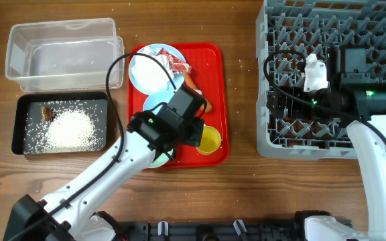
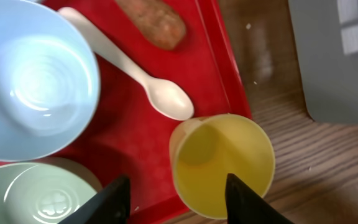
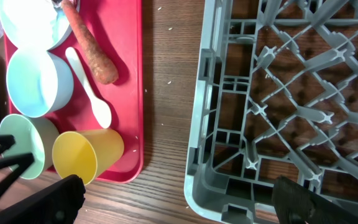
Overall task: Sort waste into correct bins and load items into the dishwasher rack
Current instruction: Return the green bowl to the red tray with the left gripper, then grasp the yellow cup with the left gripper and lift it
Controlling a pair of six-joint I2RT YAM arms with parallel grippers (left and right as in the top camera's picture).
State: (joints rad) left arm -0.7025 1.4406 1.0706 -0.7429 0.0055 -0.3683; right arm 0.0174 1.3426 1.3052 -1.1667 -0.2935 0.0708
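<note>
We are closing the left tool [image 2: 178, 182] on the yellow cup [image 2: 224, 163], apparently needing one finger inside its rim.

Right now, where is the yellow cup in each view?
Overhead: yellow cup at the red tray's lower right corner.
Left wrist: bottom centre, by the tray's edge.
Right wrist: lower left, in the tray's bottom corner.
Shared landmark: the red tray.
</note>
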